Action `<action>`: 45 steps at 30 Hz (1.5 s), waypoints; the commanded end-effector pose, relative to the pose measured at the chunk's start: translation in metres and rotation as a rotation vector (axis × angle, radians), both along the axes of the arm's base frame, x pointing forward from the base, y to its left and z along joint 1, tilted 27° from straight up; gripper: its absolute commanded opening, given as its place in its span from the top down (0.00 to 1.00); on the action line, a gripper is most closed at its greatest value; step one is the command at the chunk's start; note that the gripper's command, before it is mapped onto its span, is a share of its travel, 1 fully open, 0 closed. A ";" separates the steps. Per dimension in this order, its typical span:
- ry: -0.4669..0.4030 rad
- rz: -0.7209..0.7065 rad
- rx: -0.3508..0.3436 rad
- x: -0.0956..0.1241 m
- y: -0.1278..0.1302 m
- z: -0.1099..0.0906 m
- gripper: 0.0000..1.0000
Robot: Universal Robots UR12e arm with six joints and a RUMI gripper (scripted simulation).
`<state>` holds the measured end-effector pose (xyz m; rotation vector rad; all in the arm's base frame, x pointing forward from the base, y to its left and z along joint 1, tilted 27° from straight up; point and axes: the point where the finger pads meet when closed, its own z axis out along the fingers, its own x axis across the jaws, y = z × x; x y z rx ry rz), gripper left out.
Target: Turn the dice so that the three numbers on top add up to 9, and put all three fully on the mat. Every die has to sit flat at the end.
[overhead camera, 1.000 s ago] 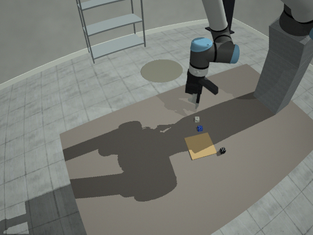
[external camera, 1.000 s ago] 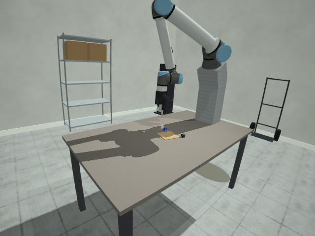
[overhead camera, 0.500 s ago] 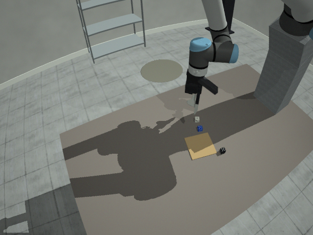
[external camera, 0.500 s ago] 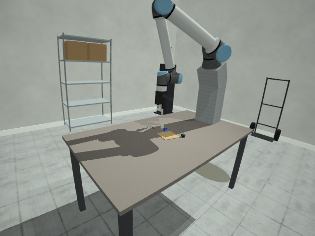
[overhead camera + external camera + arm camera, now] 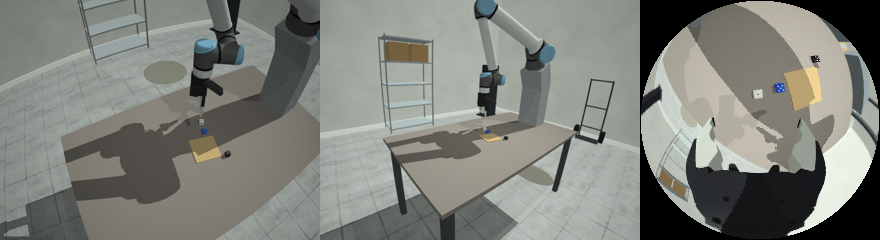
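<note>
Tabletop (image 5: 144, 219) (image 5: 485, 165) (image 5: 747, 55) below, claw (image 5: 199, 109) (image 5: 483, 113) (image 5: 756, 118) spread wide, white die (image 5: 201, 121) (image 5: 484, 128) (image 5: 757, 93) lower, apart from its tips.

Jaws (image 5: 198, 110) (image 5: 483, 114) now spread wider vs 1 s ago. In top view, nearest tip's closer to the wht die (image 5: 201, 121) (image 5: 484, 128) (image 5: 757, 94); jaw shadow's wider too.
</note>
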<state>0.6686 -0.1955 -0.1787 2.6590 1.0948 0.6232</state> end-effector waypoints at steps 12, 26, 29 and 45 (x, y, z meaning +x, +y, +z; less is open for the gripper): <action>0.009 0.366 -0.186 -0.001 0.003 -0.009 0.00; 0.018 0.719 -0.365 0.000 0.004 -0.018 0.00; 0.020 0.795 -0.404 0.001 0.005 -0.019 0.00; 0.030 1.178 -0.598 0.005 0.007 -0.027 0.00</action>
